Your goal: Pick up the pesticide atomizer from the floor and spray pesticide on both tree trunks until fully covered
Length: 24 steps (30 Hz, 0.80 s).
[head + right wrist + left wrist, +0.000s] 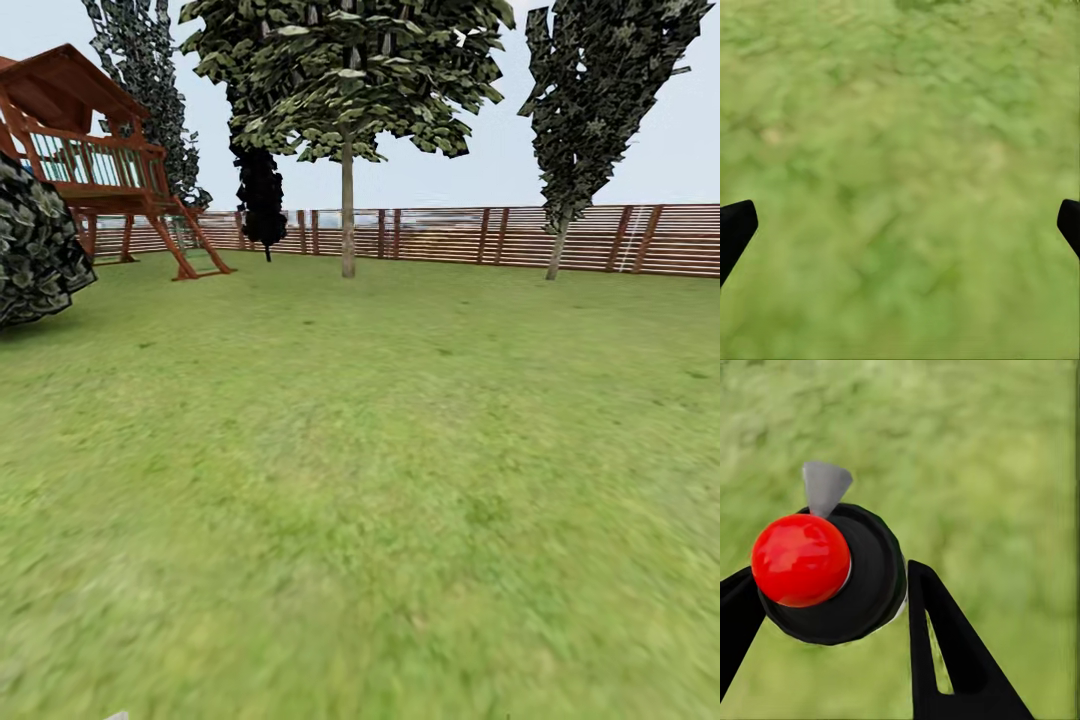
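Observation:
In the left wrist view the pesticide atomizer (862, 577) is a round black body with a glossy red ball cap (799, 559) and a grey cone nozzle (823, 487). My left gripper (832, 592) is shut on it, one black finger (945, 652) on each side, above grass. My right gripper (904, 221) is open with nothing between its fingertips (735, 229), also over grass. In the head view the garden lawn (380, 480) spreads ahead. A tree with a bare pale trunk (347, 215) and high foliage stands far off by the fence.
A brown slat fence (470, 235) closes the far side. A red-brown wooden play tower (95, 165) stands at the back left, with a round leafy bush (30, 245) in front of it. Dark columnar trees (262, 200) (590, 110) rise near the fence.

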Tool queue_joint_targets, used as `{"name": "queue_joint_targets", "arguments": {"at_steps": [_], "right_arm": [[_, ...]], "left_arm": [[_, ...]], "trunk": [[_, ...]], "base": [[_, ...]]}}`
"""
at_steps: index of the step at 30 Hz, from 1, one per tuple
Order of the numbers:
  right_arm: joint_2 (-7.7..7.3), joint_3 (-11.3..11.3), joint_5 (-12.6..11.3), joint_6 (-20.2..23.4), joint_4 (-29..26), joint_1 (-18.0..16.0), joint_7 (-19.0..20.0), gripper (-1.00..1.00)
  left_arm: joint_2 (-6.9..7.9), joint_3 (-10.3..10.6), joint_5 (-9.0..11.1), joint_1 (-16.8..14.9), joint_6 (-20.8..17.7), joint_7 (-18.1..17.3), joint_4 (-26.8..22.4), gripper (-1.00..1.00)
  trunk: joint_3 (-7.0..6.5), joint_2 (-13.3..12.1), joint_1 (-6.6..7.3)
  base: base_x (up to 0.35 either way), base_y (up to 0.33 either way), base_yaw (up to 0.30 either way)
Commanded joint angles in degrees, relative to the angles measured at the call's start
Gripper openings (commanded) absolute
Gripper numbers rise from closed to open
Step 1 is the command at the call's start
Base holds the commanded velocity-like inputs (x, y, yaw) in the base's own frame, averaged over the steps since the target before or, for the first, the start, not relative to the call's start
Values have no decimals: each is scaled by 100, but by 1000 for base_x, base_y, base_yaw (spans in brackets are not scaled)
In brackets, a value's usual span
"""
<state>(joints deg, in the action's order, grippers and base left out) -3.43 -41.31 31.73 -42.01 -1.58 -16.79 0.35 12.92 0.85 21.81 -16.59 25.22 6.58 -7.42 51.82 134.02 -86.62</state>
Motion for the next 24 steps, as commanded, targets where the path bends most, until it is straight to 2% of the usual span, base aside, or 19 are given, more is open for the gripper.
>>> {"name": "queue_joint_targets", "arguments": {"at_steps": [1,24], "right_arm": [[0,0,0,3,0,0,0,100],[0,1,0,2,0,0,0,100]], "left_arm": [[0,1,-2,-1,0,-1,0,-100],[0,-2,-2,-2,6,0,0,-100]], "trunk": [[0,0,0],[0,0,0]], "base": [[342,0,0],[342,0,0]]}}
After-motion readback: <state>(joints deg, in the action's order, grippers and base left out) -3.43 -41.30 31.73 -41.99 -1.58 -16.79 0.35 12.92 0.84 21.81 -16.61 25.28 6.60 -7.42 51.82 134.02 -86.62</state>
